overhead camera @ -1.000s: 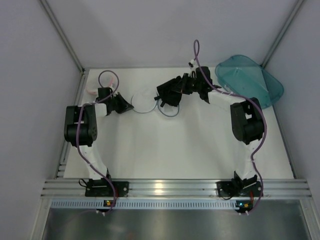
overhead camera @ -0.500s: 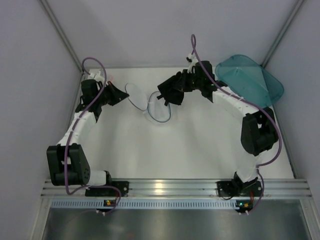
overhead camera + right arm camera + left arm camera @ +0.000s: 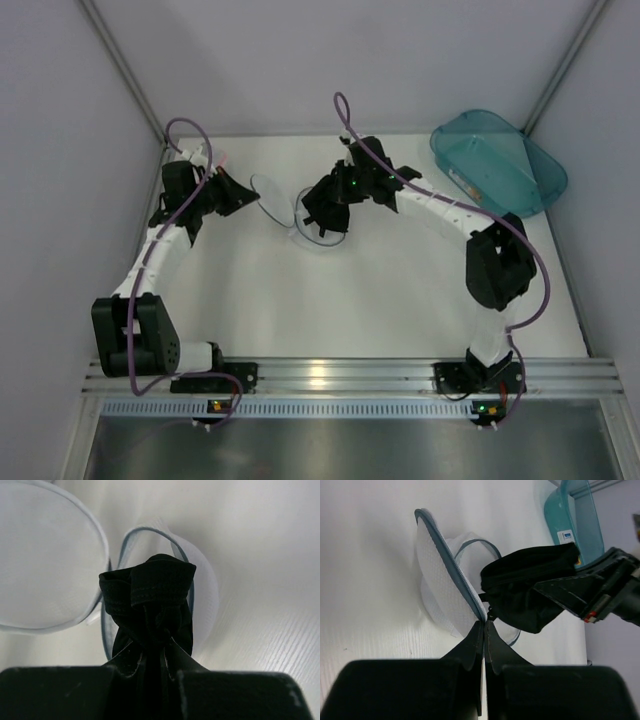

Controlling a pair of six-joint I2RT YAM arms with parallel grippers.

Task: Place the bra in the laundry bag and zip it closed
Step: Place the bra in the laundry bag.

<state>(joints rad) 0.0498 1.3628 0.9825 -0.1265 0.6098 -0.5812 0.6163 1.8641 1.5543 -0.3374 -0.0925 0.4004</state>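
Note:
The laundry bag [image 3: 272, 197] lies open at the back middle of the table, its upper half [image 3: 442, 587] lifted on edge, its lower half [image 3: 202, 587] flat. My left gripper [image 3: 485, 622] is shut on the grey zip rim of the raised half. My right gripper [image 3: 154, 647] is shut on the black bra [image 3: 150, 597], bunched up and held just over the open lower half. In the top view the right gripper [image 3: 322, 207] hangs over the lower half and the left gripper [image 3: 243, 200] is at the bag's left.
A teal plastic bin [image 3: 500, 160] stands at the back right; it also shows in the left wrist view [image 3: 572, 515]. The enclosure walls rise close behind and to both sides. The aluminium rail [image 3: 340, 378] runs along the near edge.
My right gripper has carried the bra left and down over the bag's open half. My left arm stretched out earlier, swinging the raised half up; since then it has held nearly still.

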